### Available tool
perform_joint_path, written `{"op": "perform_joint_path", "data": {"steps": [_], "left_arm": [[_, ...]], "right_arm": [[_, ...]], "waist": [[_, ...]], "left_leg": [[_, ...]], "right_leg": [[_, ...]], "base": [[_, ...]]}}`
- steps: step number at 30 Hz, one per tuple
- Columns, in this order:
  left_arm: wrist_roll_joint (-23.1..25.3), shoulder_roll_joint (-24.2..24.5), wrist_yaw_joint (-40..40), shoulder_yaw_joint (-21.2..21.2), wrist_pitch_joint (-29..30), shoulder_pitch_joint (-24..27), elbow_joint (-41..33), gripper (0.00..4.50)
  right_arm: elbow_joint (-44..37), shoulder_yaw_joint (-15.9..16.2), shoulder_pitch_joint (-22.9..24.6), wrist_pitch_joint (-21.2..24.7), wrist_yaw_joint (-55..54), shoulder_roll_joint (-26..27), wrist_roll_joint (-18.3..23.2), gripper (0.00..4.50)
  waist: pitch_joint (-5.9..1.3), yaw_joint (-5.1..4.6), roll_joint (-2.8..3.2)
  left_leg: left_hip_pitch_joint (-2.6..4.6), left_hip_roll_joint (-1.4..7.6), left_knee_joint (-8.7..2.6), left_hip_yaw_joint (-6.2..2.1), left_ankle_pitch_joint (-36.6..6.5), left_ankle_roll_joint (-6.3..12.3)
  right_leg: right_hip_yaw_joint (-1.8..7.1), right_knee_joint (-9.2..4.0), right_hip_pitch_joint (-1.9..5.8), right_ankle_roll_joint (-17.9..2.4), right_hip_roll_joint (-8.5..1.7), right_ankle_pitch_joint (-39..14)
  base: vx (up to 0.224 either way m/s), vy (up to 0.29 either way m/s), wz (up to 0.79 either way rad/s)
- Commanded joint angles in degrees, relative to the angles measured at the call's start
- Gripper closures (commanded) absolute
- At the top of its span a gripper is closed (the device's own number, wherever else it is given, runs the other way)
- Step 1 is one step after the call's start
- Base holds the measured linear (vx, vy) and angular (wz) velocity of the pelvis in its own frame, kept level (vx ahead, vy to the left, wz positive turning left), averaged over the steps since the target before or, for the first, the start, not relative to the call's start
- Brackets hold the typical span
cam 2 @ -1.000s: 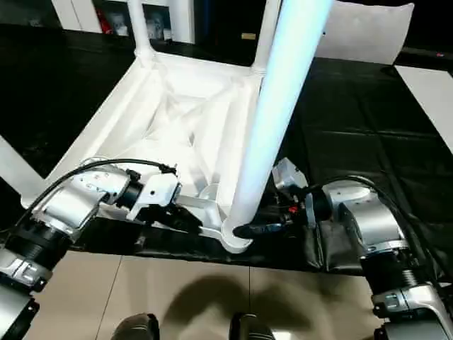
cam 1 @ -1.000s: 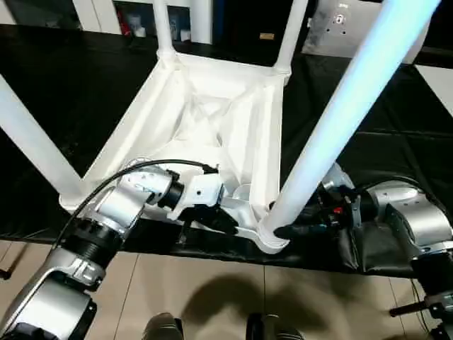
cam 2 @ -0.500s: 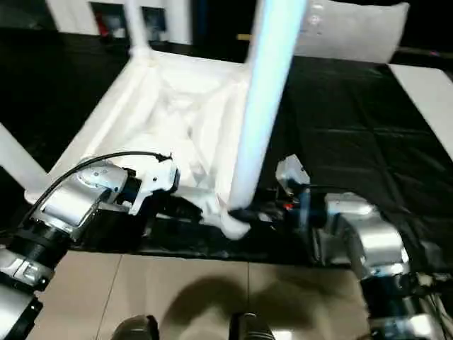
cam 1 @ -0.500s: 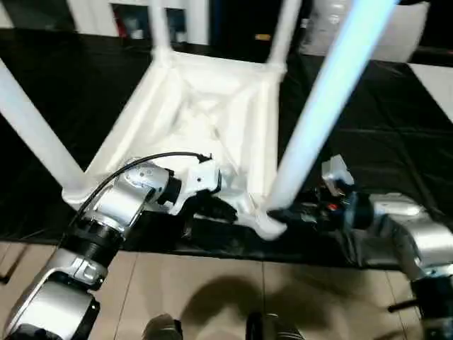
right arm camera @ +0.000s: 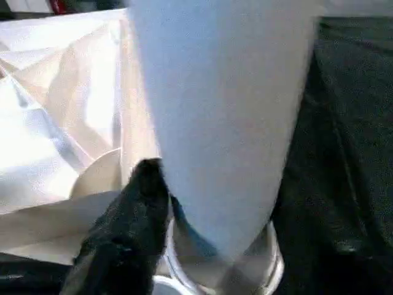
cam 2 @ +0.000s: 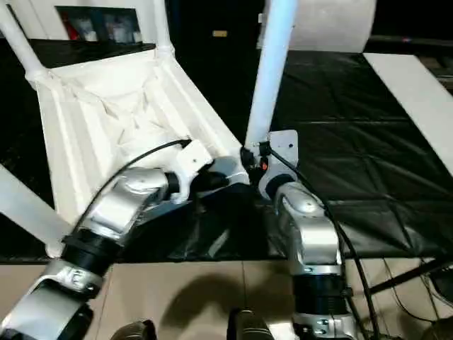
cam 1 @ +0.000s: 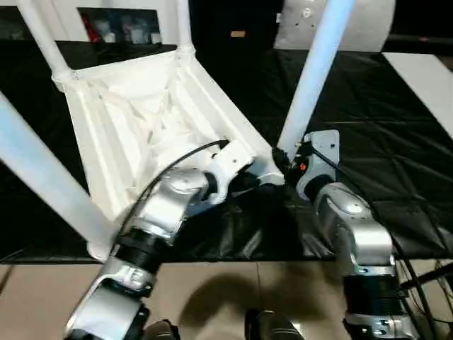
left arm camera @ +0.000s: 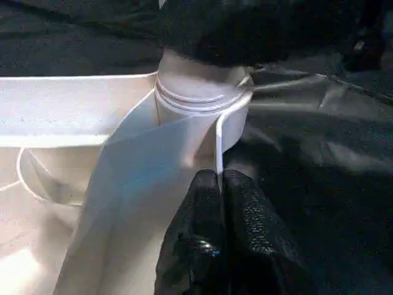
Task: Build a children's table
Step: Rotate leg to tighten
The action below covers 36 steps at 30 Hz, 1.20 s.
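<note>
I am pinching the rim of the children's table [cam 1: 134, 120] with my left gripper [left arm camera: 219, 184], fingers pressed together on it. My right gripper [cam 1: 281, 160] is clamping a leg [cam 1: 311, 71] at its socket. The table is lying upside down on the black work table [cam 1: 396, 127], stretching toward eleven o'clock.

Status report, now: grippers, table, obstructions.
Left gripper pinched shut on children's table rim by corner socket. Right gripper at that socket's leg base. Table upside down on black work table, four legs up.
</note>
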Motion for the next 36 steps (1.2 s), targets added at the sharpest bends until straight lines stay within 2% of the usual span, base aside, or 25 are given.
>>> {"op": "perform_joint_path", "data": {"steps": [1,6,9,11,12,13,14,15,16,17,18,20,21,23,25,27,28,29,30,31,32,33,34,35,36], "left_arm": [[-1.0,-1.1,-2.2,-3.3,-2.6,-0.2,-0.5,4.50],[-0.6,2.6,-5.6,-3.4,-6.5,-0.5,0.8,4.50],[-0.8,5.6,-11.2,-3.9,-13.4,-0.9,2.9,4.50],[-1.2,6.6,-13.5,-4.1,-15.4,-1.0,3.5,4.50],[-1.8,8.0,-17.0,-4.5,-18.5,-1.5,4.7,4.50],[-2.8,9.6,-22.0,-4.8,-22.1,-2.2,6.3,4.50],[-3.1,10.1,-23.5,-4.8,-23.1,-2.4,6.7,4.50],[-3.4,10.7,-25.0,-5.0,-24.6,-3.2,7.8,4.50],[-3.4,10.7,-25.0,-5.0,-24.6,-3.2,7.8,4.50],[-4.3,11.5,-28.3,-5.0,-26.5,-3.9,9.3,4.50],[-4.7,11.7,-29.6,-4.9,-27.7,-4.1,10.0,4.50],[-4.9,11.8,-30.3,-4.9,-28.7,-4.2,10.6,4.50],[-5.8,11.9,-32.0,-4.5,-30.9,-4.3,12.0,4.50],[-5.7,11.9,-31.9,-4.2,-32.8,-4.3,13.0,4.50],[-6.0,12.0,-30.2,-2.9,-35.2,-4.5,15.2,4.50],[-7.0,11.7,-29.3,-1.6,-35.4,-4.1,15.8,4.50],[-8.1,11.5,-29.0,-0.5,-34.9,-3.7,15.5,4.23],[-9.9,11.3,-28.6,1.1,-33.4,-2.7,14.0,4.23],[-11.2,11.1,-28.0,2.3,-32.1,-1.8,12.7,4.23],[-13.8,10.6,-26.8,4.6,-29.7,-0.2,10.3,4.23],[-13.8,10.6,-26.8,4.6,-29.7,-0.2,10.3,4.05],[-15.9,9.9,-22.7,7.3,-26.6,2.3,6.9,3.89],[-17.3,9.2,-18.3,9.4,-23.6,4.8,3.6,3.86],[-17.8,9.0,-16.7,10.1,-22.6,5.7,2.5,3.84],[-17.9,8.7,-14.4,10.9,-21.9,7.2,0.7,3.73]], "right_arm": [[0.2,4.8,1.2,0.2,3.2,0.9,2.3,1.51],[-4.2,3.4,4.3,-1.1,9.0,-3.6,5.6,1.21],[-8.8,1.8,8.1,-0.5,15.9,-8.1,8.6,0.93],[-10.6,1.5,9.6,0.2,18.7,-10.0,10.1,0.86],[-13.0,0.9,12.7,0.4,22.9,-13.5,11.8,0.61],[-15.6,-0.6,16.8,0.5,27.3,-17.6,13.9,0.53],[-16.3,-1.1,17.9,0.6,28.5,-18.7,14.5,0.48],[-17.3,-2.5,20.2,0.5,30.5,-20.9,15.8,0.41],[-17.3,-2.5,20.2,0.5,30.5,-20.9,15.8,0.30],[-18.7,-4.4,23.2,0.4,32.5,-23.4,16.8,0.30],[-19.1,-5.1,24.1,0.2,32.8,-23.9,16.9,0.04],[-19.4,-5.5,24.7,0.0,33.0,-24.3,17.1,0.04],[-19.4,-6.9,25.4,1.3,32.9,-23.8,18.8,0.01],[-18.8,-7.4,25.6,1.0,32.4,-23.6,18.6,0.01],[-13.9,-7.7,23.5,-2.7,28.0,-21.8,17.2,0.01],[-9.6,-7.4,21.2,-6.0,24.3,-19.4,15.7,0.01],[-7.5,-7.4,19.7,-4.6,21.2,-17.8,15.0,0.00],[-7.6,-7.5,19.7,-3.8,19.5,-16.9,14.7,0.00],[-8.0,-7.5,19.9,-3.3,18.3,-16.2,14.5,0.00],[-9.1,-7.7,20.4,-2.7,16.4,-14.9,14.3,0.00],[-9.1,-7.7,20.4,-2.7,16.4,-14.9,14.3,0.00],[-11.2,-7.8,20.7,-1.8,14.4,-13.3,14.7,0.00],[-12.8,-7.5,20.7,-0.5,12.5,-11.8,15.0,0.00],[-13.1,-7.3,20.6,-0.3,11.7,-11.4,15.2,0.00],[-13.5,-6.9,20.4,-0.1,10.7,-10.9,14.9,0.00]], "waist": [[-4.12,0.49,0.06],[-4.40,0.71,0.02],[-4.37,1.45,0.07],[-4.19,1.83,0.01],[-4.47,1.89,0.35],[-4.43,2.26,0.43],[-4.38,3.08,0.23],[-4.57,3.22,0.43],[-4.73,3.29,0.40],[-5.00,3.10,0.57],[-4.99,3.32,0.53],[-5.05,3.22,0.46],[-5.26,3.15,0.55],[-5.31,3.25,0.56],[-5.57,3.31,0.93],[-5.64,2.95,0.78],[-5.63,2.84,0.82],[-5.71,2.67,0.45],[-5.73,2.74,0.64],[-5.75,2.70,0.36],[-5.88,2.72,0.30],[-6.14,2.74,0.13],[-6.36,2.56,-0.84],[-6.08,2.42,-0.22],[-6.17,2.24,-0.36]], "left_leg": [[-0.12,-0.31,-3.48,0.55,-9.5,1.78],[-0.17,-0.28,-3.19,0.78,-6.3,3.97],[0.17,-0.19,-3.20,0.83,-7.4,4.93],[0.18,-0.04,-3.31,0.92,-8.8,4.85],[0.47,0.20,-3.36,0.87,-9.9,4.13],[0.60,0.05,-3.27,0.87,-10.2,4.24],[1.15,0.38,-3.24,1.07,-11.2,4.57],[0.62,0.44,-3.39,0.98,-10.8,4.65],[0.50,0.35,-3.27,0.89,-10.5,4.56],[0.48,0.33,-3.16,0.84,-10.2,4.32],[0.56,0.28,-3.00,0.89,-10.4,4.43],[0.24,0.18,-3.02,0.81,-9.8,4.44],[0.35,0.21,-2.90,0.84,-9.8,4.37],[0.35,0.13,-2.78,0.91,-9.6,4.48],[0.37,0.15,-2.67,0.86,-9.2,4.03],[0.25,0.00,-2.57,0.88,-9.0,3.18],[0.12,-0.09,-2.61,0.84,-8.9,2.96],[0.20,-0.17,-2.64,0.89,-9.0,2.59],[0.20,-0.07,-2.60,0.86,-8.5,2.58],[0.26,-0.10,-2.53,0.97,-8.6,2.74],[0.16,0.08,-2.51,0.99,-8.1,2.56],[0.05,0.23,-2.43,0.91,-7.4,3.25],[0.10,0.25,-2.36,1.08,-7.2,3.65],[-0.19,0.28,-2.44,0.94,-6.9,4.05],[0.06,0.18,-2.48,1.02,-8.6,3.92]], "right_leg": [[1.45,-4.00,3.51,-9.5,-2.06,-11.5],[1.51,-3.30,4.19,-12.1,-2.04,-3.8],[1.56,-3.67,4.33,-12.0,-2.10,-5.4],[1.59,-3.77,4.09,-11.9,-2.22,-7.9],[1.56,-3.78,3.92,-12.0,-2.43,-10.3],[1.60,-4.25,3.93,-11.3,-2.37,-11.2],[1.82,-4.14,3.80,-11.0,-2.22,-10.7],[1.68,-3.83,4.07,-11.8,-2.48,-9.4],[1.56,-3.71,4.09,-12.0,-2.51,-8.8],[1.43,-3.56,4.12,-12.6,-2.47,-7.9],[1.46,-3.58,4.16,-12.7,-2.51,-7.9],[1.39,-3.53,4.31,-12.9,-2.67,-8.3],[1.41,-3.51,4.35,-13.1,-2.77,-8.5],[1.43,-3.59,4.34,-13.2,-2.70,-8.7],[1.34,-3.43,4.25,-13.3,-2.78,-8.5],[1.24,-3.26,4.22,-13.6,-2.75,-8.7],[1.19,-3.25,4.33,-13.5,-2.73,-9.1],[1.13,-3.39,4.39,-13.1,-2.59,-10.6],[1.25,-3.24,4.46,-13.1,-2.67,-10.3],[1.25,-3.24,4.41,-13.2,-2.61,-10.3],[1.34,-2.80,4.63,-13.9,-2.73,-9.0],[1.21,-2.50,4.67,-14.6,-2.65,-7.2],[1.13,-2.54,4.68,-14.5,-2.46,-7.1],[1.03,-2.45,4.53,-14.2,-2.53,-7.5],[0.91,-3.17,4.36,-12.6,-2.49,-12.2]], "base": [[0.000,0.000,0.00],[0.000,0.000,0.00],[0.000,0.000,0.00],[0.000,0.000,0.00],[0.000,0.000,0.00],[0.000,0.000,0.00],[0.000,0.000,0.00],[0.000,0.000,0.00],[0.000,0.000,0.00],[0.000,0.000,0.00],[0.000,0.000,0.00],[0.000,0.000,0.00],[0.000,0.000,0.00],[0.000,0.000,0.00],[0.000,0.000,0.00],[0.000,0.000,0.00],[0.000,0.000,0.00],[0.000,0.000,0.00],[0.000,0.000,0.00],[0.000,0.000,0.00],[0.000,0.000,0.00],[0.000,0.000,0.00],[0.000,0.000,0.00],[0.000,0.000,0.00],[0.000,0.000,0.00]]}}
